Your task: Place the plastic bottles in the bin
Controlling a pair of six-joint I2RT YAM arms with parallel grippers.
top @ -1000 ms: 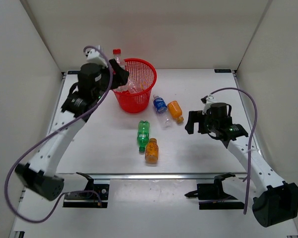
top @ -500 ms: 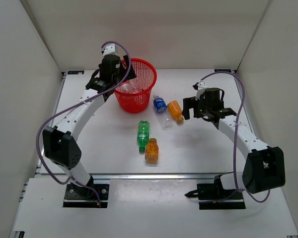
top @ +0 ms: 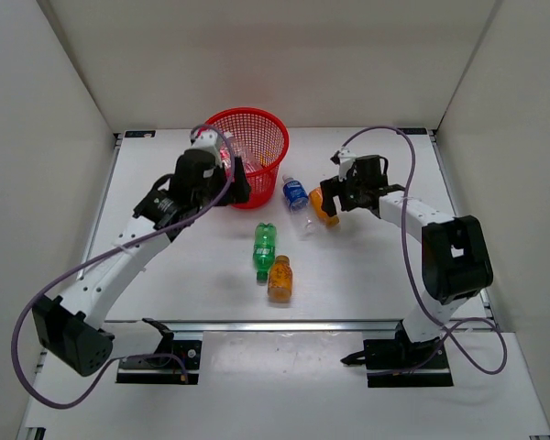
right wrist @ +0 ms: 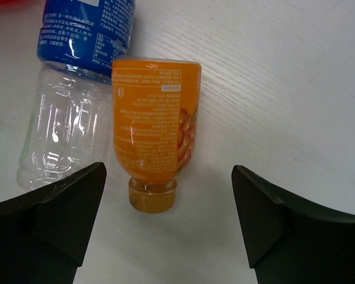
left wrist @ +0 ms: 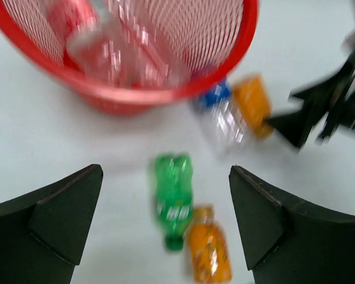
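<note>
The red mesh bin [top: 257,114] stands at the back of the table, with clear bottles [left wrist: 115,53] lying inside it. My left gripper [top: 236,186] hangs open and empty just in front of the bin [left wrist: 136,99]. Below it lie a green bottle [left wrist: 173,195] [top: 264,247] and an orange bottle [left wrist: 208,251] [top: 280,279]. My right gripper [right wrist: 168,167] [top: 328,203] is open, its jaws on either side of the cap end of a second orange bottle [right wrist: 154,112] without touching it. A clear blue-labelled bottle [right wrist: 77,89] [top: 296,195] lies against that one.
White walls [top: 64,101] close in the table on the left, back and right. A metal rail [top: 284,324] with the arm bases runs along the near edge. The right arm [left wrist: 325,112] shows blurred in the left wrist view.
My left gripper opened over the bin, left a red-capped clear bottle inside, and drew back to the bin's front. My right gripper moved left over the orange bottle, its jaws narrowing slightly.
</note>
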